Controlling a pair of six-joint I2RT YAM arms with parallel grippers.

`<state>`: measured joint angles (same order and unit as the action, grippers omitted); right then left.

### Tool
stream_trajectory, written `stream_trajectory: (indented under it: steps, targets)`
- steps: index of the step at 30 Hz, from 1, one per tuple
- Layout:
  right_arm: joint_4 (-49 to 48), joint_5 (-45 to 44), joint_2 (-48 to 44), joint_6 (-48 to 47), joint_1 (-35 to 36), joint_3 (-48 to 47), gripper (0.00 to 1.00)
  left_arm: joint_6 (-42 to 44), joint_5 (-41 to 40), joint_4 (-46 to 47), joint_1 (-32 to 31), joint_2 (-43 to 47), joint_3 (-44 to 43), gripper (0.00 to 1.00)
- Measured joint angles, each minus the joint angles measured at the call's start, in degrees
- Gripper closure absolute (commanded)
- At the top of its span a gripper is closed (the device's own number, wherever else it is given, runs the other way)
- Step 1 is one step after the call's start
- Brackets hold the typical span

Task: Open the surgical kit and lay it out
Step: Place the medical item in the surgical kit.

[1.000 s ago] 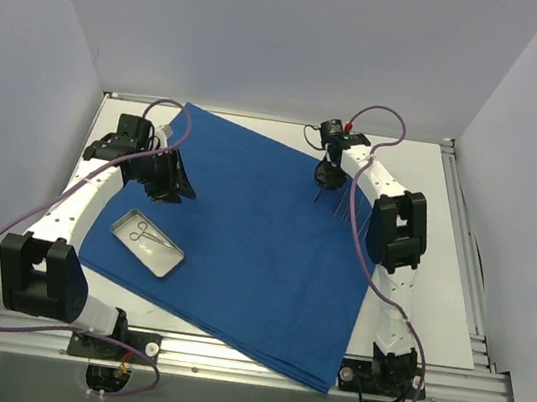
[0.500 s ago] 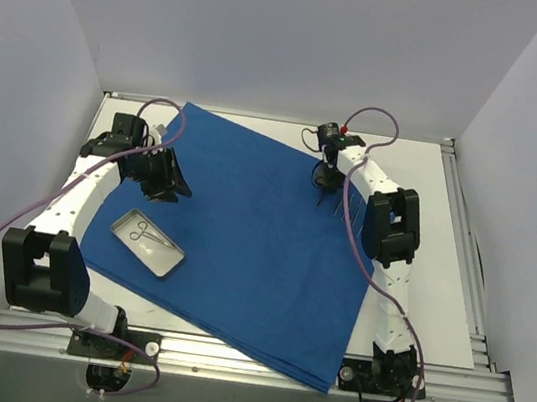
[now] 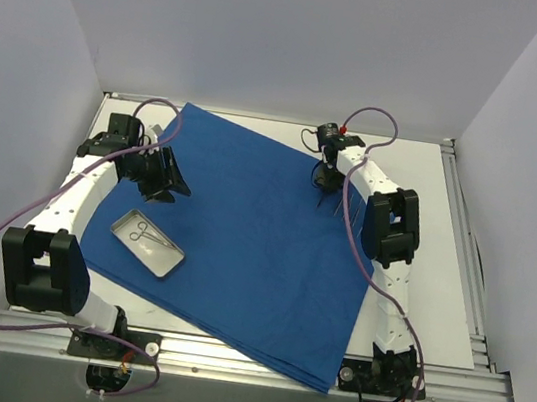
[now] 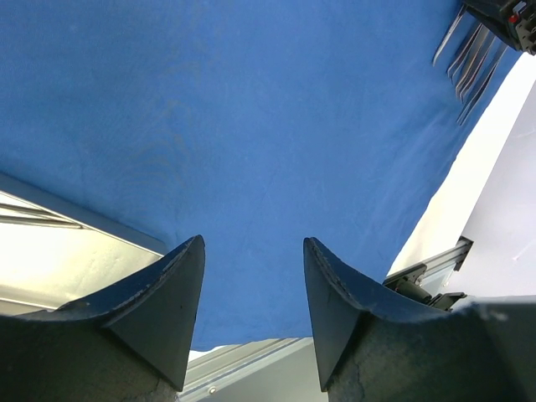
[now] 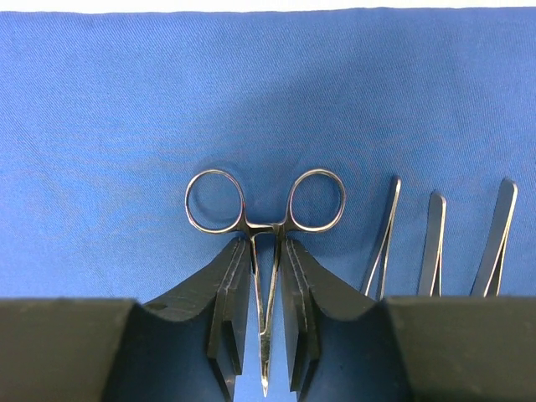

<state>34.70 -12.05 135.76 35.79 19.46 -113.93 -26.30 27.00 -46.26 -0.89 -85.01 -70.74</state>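
White table [image 3: 445, 238] bears the spread drape [image 3: 253, 239]; on its near left part sits the tray [image 3: 170, 265] with one instrument [image 3: 149, 236] inside. Beyond it my left gripper [image 4: 254, 251] hangs spread and empty over the drape. Farthest, my right gripper [image 5: 266, 247] straddles scissors [image 5: 266, 227] lying beside three tools [image 5: 434, 243], jaws narrow; I cannot tell if they pinch.

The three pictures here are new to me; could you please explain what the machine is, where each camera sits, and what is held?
Two robot arms are bolted at a table's near edge. The overhead picture looks down on both; the other two come from cameras on each wrist. A blue cloth lies on the table, with a metal tray holding one scissor-like instrument. The left claw is open and empty above the cloth. The right claw straddles a ring-handled instrument beside three slim ones; whether it grips is unclear.
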Motion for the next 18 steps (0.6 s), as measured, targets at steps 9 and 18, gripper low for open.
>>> stream_trajectory:
  steps: [9,18]
  targets:
    - [0.4,0.4,0.0,-0.3,0.0,-0.4,0.69,-0.5,0.2,0.2,0.2,0.0,1.5,0.40]
    - [1.5,2.1,-0.2,-1.5,0.0,-1.2,0.57,-2.0,-3.3,-0.9,0.3,1.6,2.9,0.43]
